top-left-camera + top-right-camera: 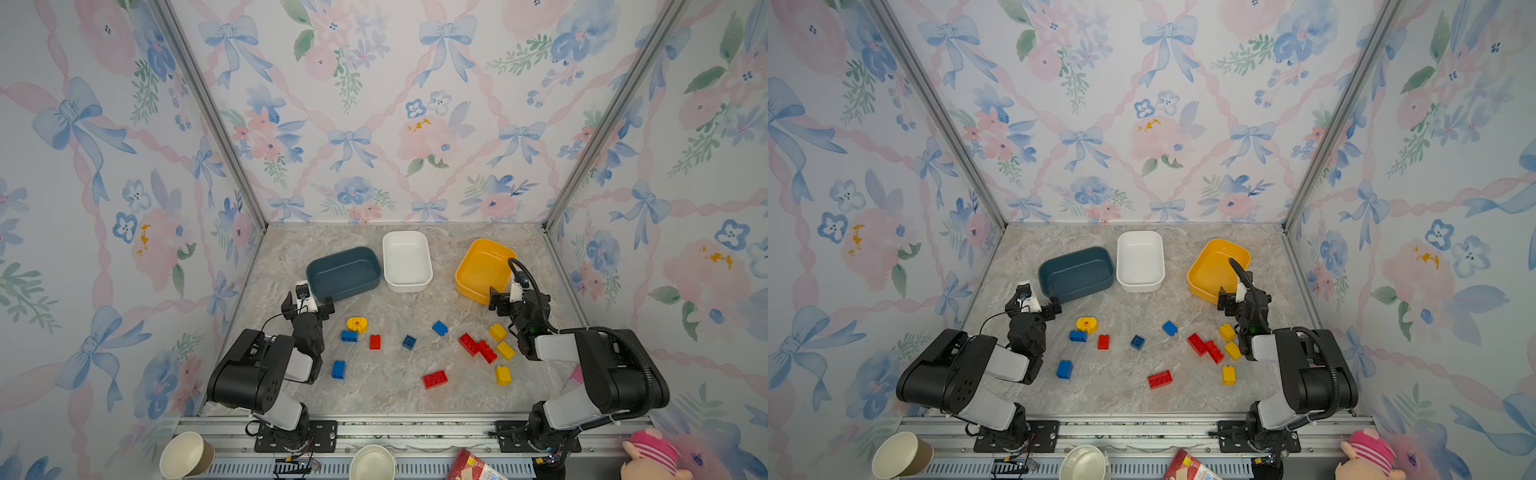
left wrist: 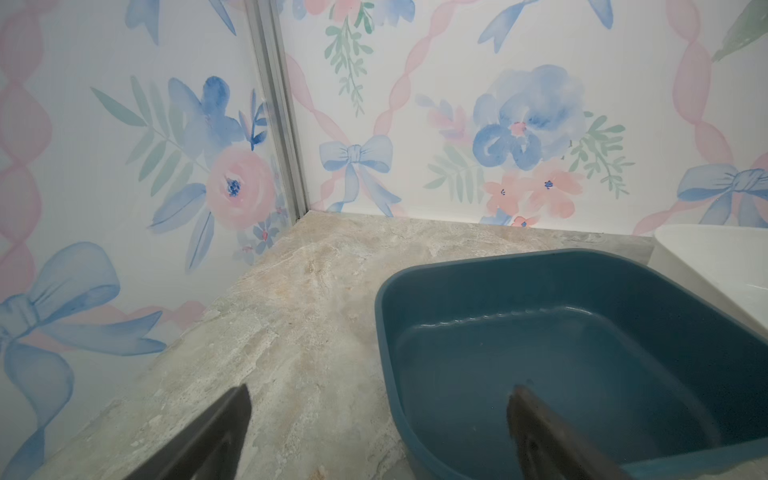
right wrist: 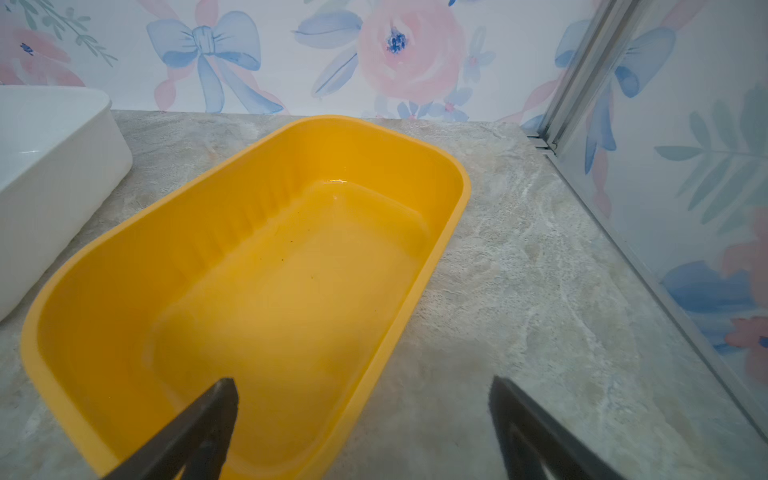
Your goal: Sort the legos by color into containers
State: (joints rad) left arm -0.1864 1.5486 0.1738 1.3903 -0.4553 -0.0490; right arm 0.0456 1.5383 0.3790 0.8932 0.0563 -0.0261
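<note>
1. Left end effector (image 1: pixel 308 304): jaws spread wide, nothing between them. It hangs at the near corner of the dark blue tub (image 1: pixel 349 293). In the wrist view, one finger is over the tub's interior and the other over the table (image 1: pixel 374 399).
2. Right end effector (image 3: pixel 363 386): jaws likewise spread, nothing gripped. It hangs at the near end of the yellow tub (image 1: pixel 478 266), one finger above the tub's inside, the other above the table beside it.
3. Containers: three rounded-rectangular tubs along the back of the table. The dark blue one is on the left, the white tub (image 1: pixel 409 286) just beside it, and the yellow one further right with a gap.
4. Legos: twelve counted in both top views.
   - Four blue bricks (image 1: pixel 338 369).
   - Four red bricks (image 1: pixel 435 379).
   - Three yellow bricks (image 1: pixel 503 375) plus one rounded yellow piece (image 1: pixel 356 324).
5. Location: all twelve lie loose on the table in front of the tubs, between the two arms. The rounded piece touches a blue brick. Two red bricks lie touching near the right arm.
6. Appearance: chunky, studded plastic.
7. Front rail: two paper cups (image 1: pixel 187 455), one red packet (image 1: pixel 473 467) and one pink plush toy (image 1: pixel 652 457). The packet's print is too small to read.
</note>
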